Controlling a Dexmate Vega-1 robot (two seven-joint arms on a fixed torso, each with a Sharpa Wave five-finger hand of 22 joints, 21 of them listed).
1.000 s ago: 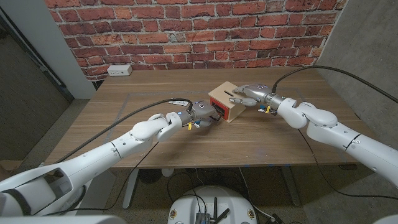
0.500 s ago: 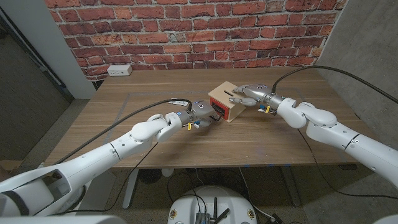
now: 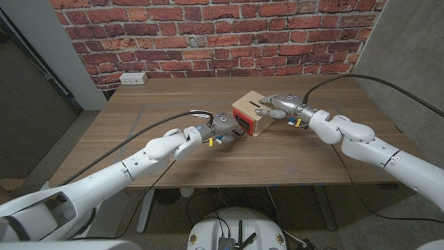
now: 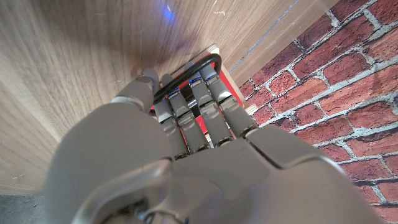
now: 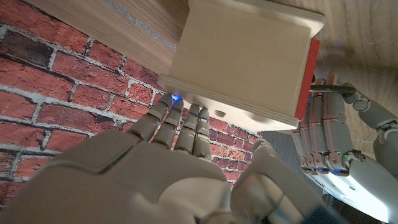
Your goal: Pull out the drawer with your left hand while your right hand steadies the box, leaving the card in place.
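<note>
A small pale plywood box point(image 3: 251, 114) with a red drawer front point(image 3: 242, 123) sits near the middle of the wooden desk point(image 3: 139, 111), its long axis running diagonally, with the red front toward the robot's left arm. The left hand point(image 3: 223, 128) has its fingers point(image 4: 199, 106) hooked through the black wire handle point(image 4: 189, 71) on the drawer front, gripping it. The right hand point(image 3: 279, 105) is at the box's right end, near the top edge, fingers point(image 5: 177, 124) laid against the pale wood. The red front lies close against the box body. A white box sits on the desk's back left corner, in front of the red brick wall point(image 3: 208, 35).
</note>
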